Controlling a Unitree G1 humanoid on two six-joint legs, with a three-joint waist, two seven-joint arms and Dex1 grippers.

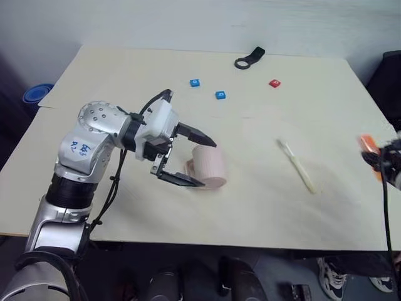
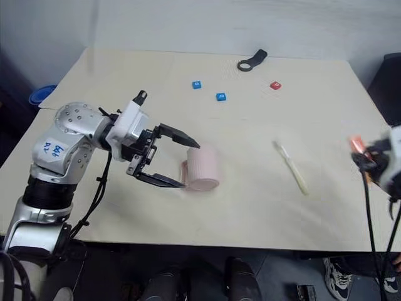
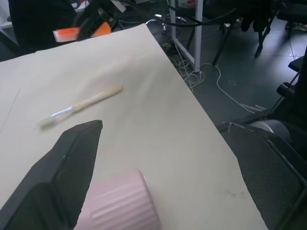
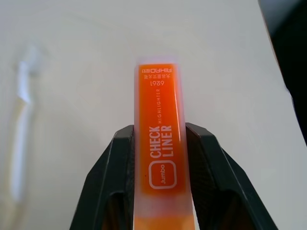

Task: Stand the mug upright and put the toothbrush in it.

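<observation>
Left hand (image 1: 189, 157), black fingers spread wide around the toppled pale pink ribbed mug (image 1: 208, 167) mid-desk, should close squarely before tipping it upright; right hand (image 4: 158, 158) clamps an orange highlighter (image 4: 158, 129), slim cream toothbrush (image 1: 297, 165) lying between them.

Pale table (image 1: 125, 207): mug (image 1: 208, 167) (on side), toothbrush (image 1: 297, 165), 3 cubes (image 1: 220, 95).

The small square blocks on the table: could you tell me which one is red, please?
The red block is the one farthest toward the robot's right; the other two blocks are blue.
</observation>
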